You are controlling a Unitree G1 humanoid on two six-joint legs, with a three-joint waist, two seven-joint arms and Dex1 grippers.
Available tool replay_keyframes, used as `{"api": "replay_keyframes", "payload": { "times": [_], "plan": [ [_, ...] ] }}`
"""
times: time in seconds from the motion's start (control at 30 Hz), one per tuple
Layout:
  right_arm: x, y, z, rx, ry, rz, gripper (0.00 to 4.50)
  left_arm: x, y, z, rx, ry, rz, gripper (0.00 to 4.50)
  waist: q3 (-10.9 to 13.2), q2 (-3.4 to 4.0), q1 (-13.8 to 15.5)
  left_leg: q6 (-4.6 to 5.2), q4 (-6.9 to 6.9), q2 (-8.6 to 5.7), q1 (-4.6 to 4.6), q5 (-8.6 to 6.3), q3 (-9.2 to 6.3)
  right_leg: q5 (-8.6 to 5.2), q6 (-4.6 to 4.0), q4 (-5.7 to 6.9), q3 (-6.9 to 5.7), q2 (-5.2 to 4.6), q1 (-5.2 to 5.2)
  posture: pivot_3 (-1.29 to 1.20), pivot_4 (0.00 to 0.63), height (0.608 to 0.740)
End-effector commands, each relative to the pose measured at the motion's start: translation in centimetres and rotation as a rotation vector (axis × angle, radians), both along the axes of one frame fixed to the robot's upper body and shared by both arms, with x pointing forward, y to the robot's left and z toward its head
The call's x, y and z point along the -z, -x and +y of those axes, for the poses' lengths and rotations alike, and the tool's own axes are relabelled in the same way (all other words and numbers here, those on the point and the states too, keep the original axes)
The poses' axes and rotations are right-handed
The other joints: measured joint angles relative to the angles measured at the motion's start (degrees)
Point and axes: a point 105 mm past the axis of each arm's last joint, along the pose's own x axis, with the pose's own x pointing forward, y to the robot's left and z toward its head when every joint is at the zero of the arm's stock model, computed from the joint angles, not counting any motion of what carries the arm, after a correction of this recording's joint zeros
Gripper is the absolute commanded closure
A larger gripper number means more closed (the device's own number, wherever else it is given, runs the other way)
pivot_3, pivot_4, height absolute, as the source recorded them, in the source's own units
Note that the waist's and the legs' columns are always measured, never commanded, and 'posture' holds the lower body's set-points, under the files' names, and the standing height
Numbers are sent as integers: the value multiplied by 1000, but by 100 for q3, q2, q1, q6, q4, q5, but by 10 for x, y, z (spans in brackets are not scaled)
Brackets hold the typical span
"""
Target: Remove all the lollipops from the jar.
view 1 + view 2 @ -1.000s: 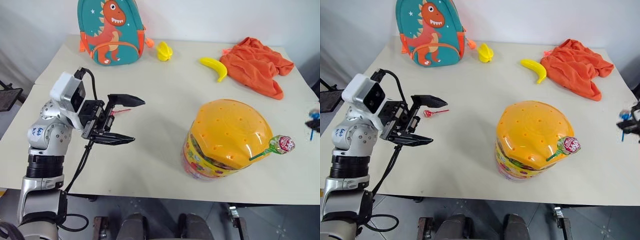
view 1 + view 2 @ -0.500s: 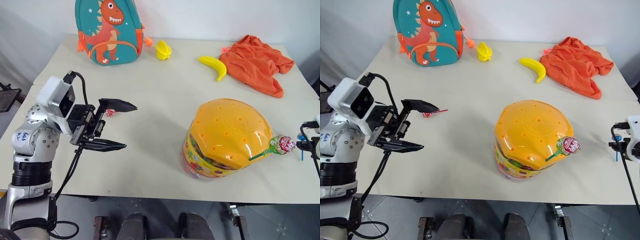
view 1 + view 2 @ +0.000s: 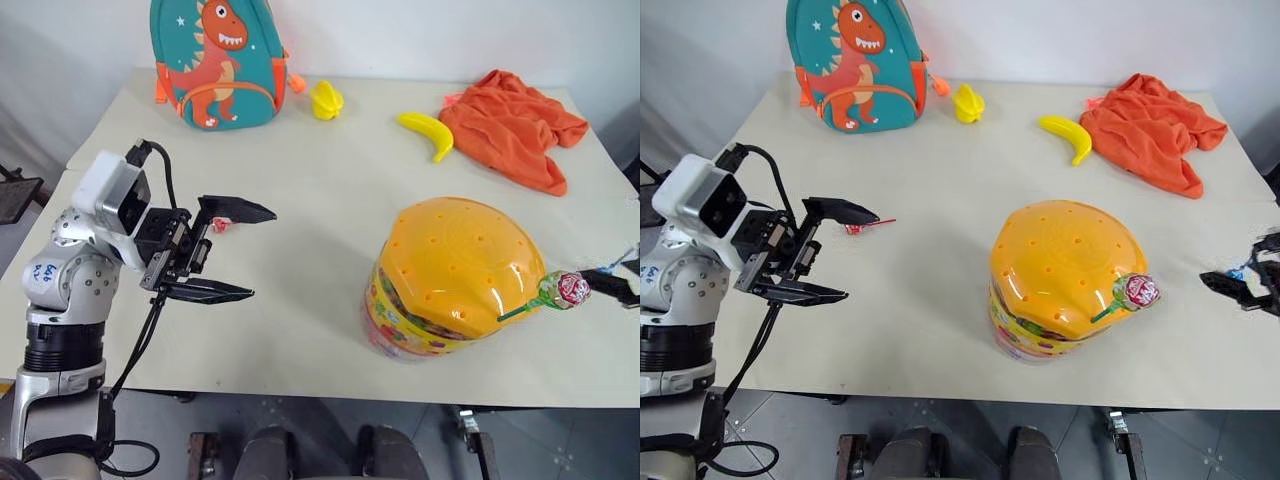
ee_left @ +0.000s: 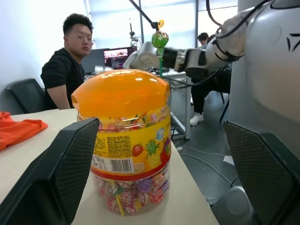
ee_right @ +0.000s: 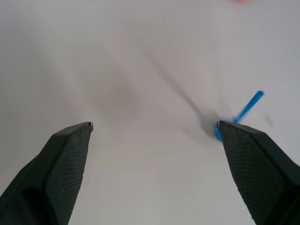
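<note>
My right claw (image 3: 1243, 287), spread and empty, lies at 3 o'clock from the jar (image 3: 1065, 280). The green-stick lollipop (image 3: 1134, 291) in its lid points toward that claw; my left claw (image 3: 812, 252), also spread, stands far off.

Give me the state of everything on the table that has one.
Jar: upright, lid on.
Green lollipop: stuck in the lid, stick angled.
Red lollipop: lying on the table.
Blue lollipop: just released, falling to the table.
Left tool: open.
Right tool: open.
Backpack: upright.
Cloth: crumpled.
</note>
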Motion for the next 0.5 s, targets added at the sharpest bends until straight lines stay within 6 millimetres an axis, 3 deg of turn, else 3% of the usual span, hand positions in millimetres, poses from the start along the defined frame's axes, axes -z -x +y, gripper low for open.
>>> {"api": "replay_keyframes", "payload": {
  "times": [0.03, 0.1, 0.23, 0.33, 0.5],
  "plan": [
    [-56, 22, 35, -202, -24, -257, 56, -4, 2, 3, 40, -18, -46, 0, 0, -1, 15, 0, 2, 0, 0, 0, 1, 0, 0, 0, 1, 0, 0, 0, 150, 740],
    [-74, 46, 61, -403, -48, -351, 56, -5, -1, 1, 47, -18, -45, 0, 0, -1, 35, 0, 7, -1, -1, 0, -2, 0, 1, 1, 0, 0, 2, 0, 150, 740],
    [-75, 84, 99, -731, -51, -306, 56, -4, -5, -2, 64, -18, -44, 0, 1, -2, 68, 0, 9, -6, -2, 0, -12, 1, 1, 2, -3, 0, 6, 0, 150, 740],
    [-65, 97, 118, -890, -4, -221, 56, -4, -7, -2, 70, -18, -44, 0, 1, -6, 52, 1, 12, -8, -1, 0, -11, 2, 4, 1, -2, 0, 10, 0, 150, 740],
    [-71, 108, 143, -1062, -11, -230, 56, -4, -8, -4, 77, -21, -42, 0, 1, -6, 15, 0, 14, -4, 1, 0, -12, 2, 4, 4, -3, 0, 9, 0, 150, 740]
  ]
}}
